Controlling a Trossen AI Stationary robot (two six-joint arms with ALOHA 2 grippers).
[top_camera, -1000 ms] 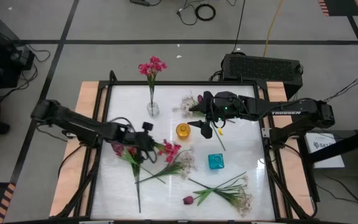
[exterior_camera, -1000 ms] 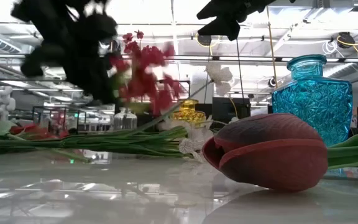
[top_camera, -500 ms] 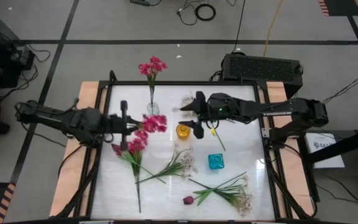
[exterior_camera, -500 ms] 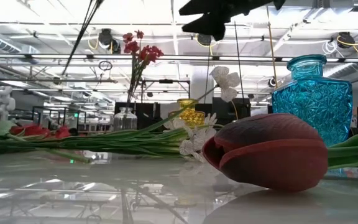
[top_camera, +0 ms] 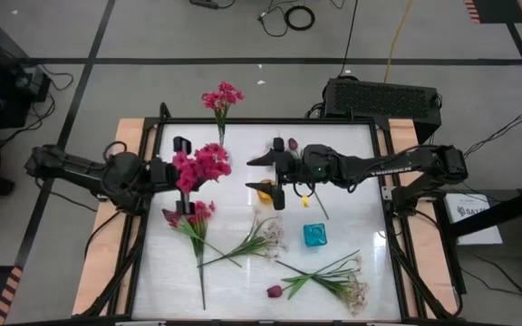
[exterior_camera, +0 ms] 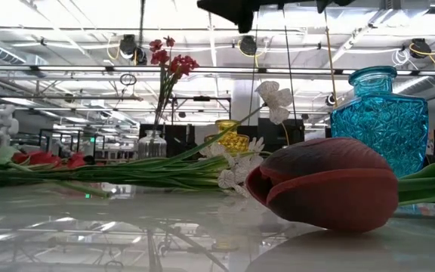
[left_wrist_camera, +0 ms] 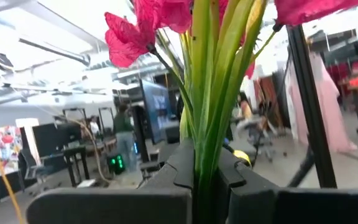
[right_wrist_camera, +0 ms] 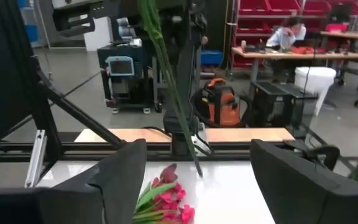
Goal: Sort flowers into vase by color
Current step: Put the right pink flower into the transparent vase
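Two dark arms reach over the white worktop (top_camera: 352, 226). The left gripper (top_camera: 181, 170), raised above the worktop's left side, has its jaws clamped on the green stems of a pink sprig (top_camera: 201, 165), the blossoms standing upward. The right gripper (top_camera: 271, 175), jaws wide apart and holding nothing, hangs over the middle, high above the yellow vase (top_camera: 266, 191). A blue vase (top_camera: 314, 235) stands near the centre; a clear vase (exterior_camera: 152, 143) at the far edge already holds pink blooms (top_camera: 222, 96). Loose flowers lie across the near half: more pink sprigs (top_camera: 188, 215) to the left, a white sprig (top_camera: 266, 237) in the middle, and a maroon tulip (top_camera: 275, 292) with white sprigs (top_camera: 353, 288) beside it, nearest the front.
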